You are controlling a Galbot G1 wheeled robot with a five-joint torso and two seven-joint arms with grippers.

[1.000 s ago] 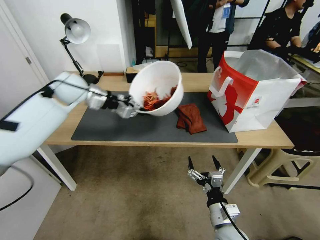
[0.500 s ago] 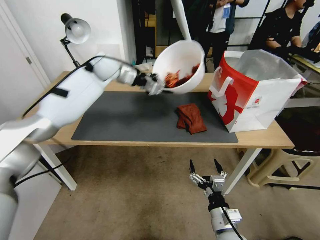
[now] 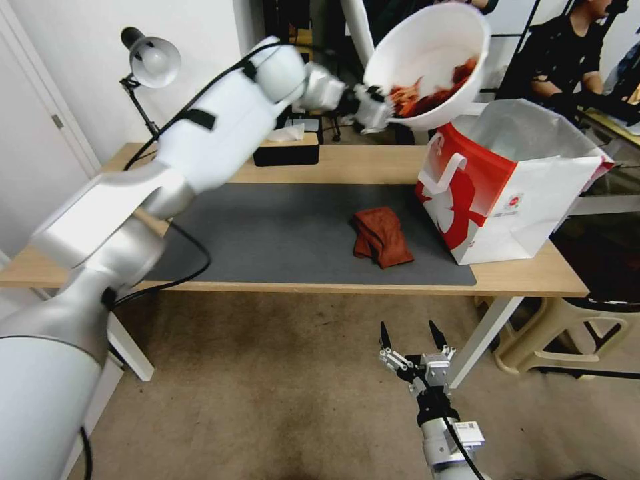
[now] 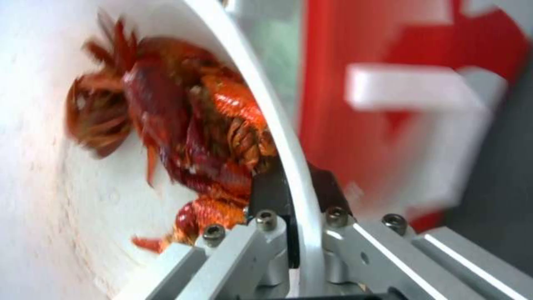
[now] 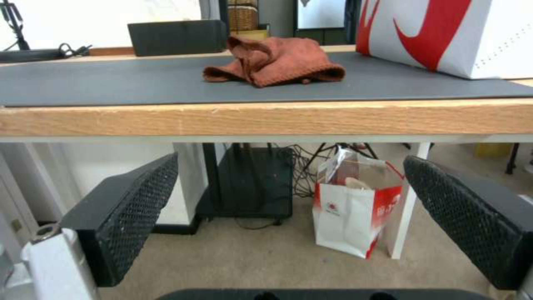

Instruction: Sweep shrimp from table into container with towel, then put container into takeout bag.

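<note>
1. Gripping the rim of the container (image 3: 433, 63), our left gripper (image 3: 373, 110) holds the white bowl in the air, tilted, beside and above the open top of the takeout bag (image 3: 500, 193).
2. Our left wrist view shows the jaws pinched on the container's rim (image 4: 289, 166), one finger inside and one outside, with the shrimp (image 4: 189, 137) heaped against the inner wall.
3. From our head view, the shrimp (image 3: 427, 97) lie toward the container's lower side.
4. We see the towel (image 3: 381, 237) crumpled on the dark mat (image 3: 267, 233) of the counter (image 3: 527, 273), just beside the bag's base.
5. Our right gripper (image 3: 410, 343) hangs below the counter's front edge, jaws spread wide and holding nothing; its fingers (image 5: 133, 208) frame the towel (image 5: 275, 62) above.
</note>
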